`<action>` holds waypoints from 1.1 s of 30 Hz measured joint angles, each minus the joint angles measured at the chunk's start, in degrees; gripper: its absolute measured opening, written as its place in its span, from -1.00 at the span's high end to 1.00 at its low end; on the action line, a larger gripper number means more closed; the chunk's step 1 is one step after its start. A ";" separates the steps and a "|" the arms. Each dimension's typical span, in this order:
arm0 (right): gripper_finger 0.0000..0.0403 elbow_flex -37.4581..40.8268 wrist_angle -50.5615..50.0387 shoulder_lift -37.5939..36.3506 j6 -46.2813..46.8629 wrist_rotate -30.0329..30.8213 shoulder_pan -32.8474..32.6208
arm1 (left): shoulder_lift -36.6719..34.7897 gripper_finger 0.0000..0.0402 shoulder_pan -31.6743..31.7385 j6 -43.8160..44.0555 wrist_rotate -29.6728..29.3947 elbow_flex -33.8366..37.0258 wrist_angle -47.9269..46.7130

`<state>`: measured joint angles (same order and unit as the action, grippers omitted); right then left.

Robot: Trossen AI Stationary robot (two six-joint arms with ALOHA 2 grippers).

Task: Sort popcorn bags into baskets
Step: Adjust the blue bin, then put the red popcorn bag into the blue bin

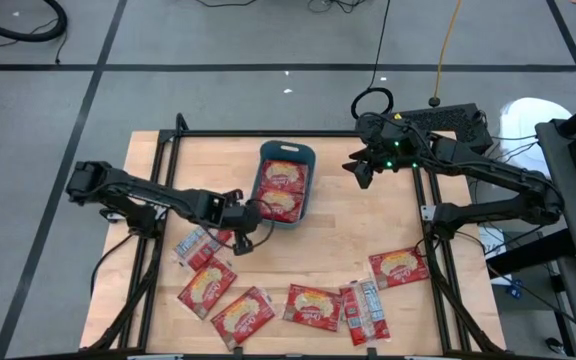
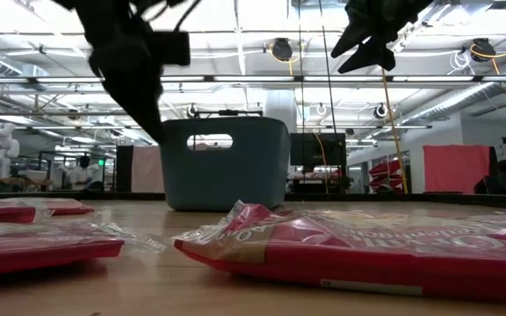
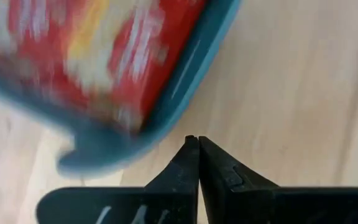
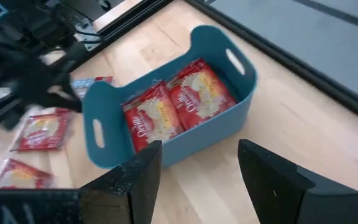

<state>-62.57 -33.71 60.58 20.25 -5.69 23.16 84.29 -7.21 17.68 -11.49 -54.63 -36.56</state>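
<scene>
Overhead and wrist views of a two-arm sorting bench. The left gripper (image 1: 240, 243) hangs just beside the near-left corner of the teal basket (image 1: 302, 153); its jaws are pressed together with nothing between them, as the left wrist view shows, tips over bare wood next to the basket's rim. The right gripper (image 1: 362, 173) hovers above the bench (image 1: 368, 225) to the right of the basket, jaws spread wide and empty.

The basket stands with its long axis running from the near edge of the bench to the far edge. Inside lie two popcorn bags (image 1: 282, 190), red face up, one behind the other.

The remaining bags (image 1: 312, 304) lie flat in a loose row along the near edge, at varied angles; two (image 1: 364, 310) show silvery backs, the right one pointing near-to-far and the left one lying diagonally.
</scene>
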 joint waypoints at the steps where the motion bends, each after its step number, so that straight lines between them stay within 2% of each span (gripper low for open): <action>1: -0.01 0.00 0.00 0.00 0.06 -0.35 0.00 | 0.00 0.98 0.40 1.39 0.42 1.08 -1.13; 8: -0.01 0.00 -2.12 0.00 1.26 -0.51 -1.25 | -0.02 0.94 1.48 5.52 0.18 6.19 -0.93; 12: -0.01 0.00 -2.94 0.00 1.05 -0.31 -2.41 | -0.03 0.98 4.28 6.45 -1.20 8.03 5.86; 21: -0.01 0.00 -3.59 0.00 0.06 -0.31 -2.67 | -0.02 0.88 7.31 -2.14 -0.19 8.59 18.82; 27: -0.01 0.00 -6.32 -0.02 0.04 -0.31 -2.67 | -0.02 0.87 7.11 -5.04 4.29 8.57 26.09; 33: -0.01 0.00 -9.56 -1.26 3.85 -1.47 -2.71 | -0.04 0.87 7.09 0.81 7.04 8.57 22.36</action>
<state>-62.57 -43.28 59.32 24.11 -7.16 20.45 84.25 -0.13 18.49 -4.45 -46.06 -14.20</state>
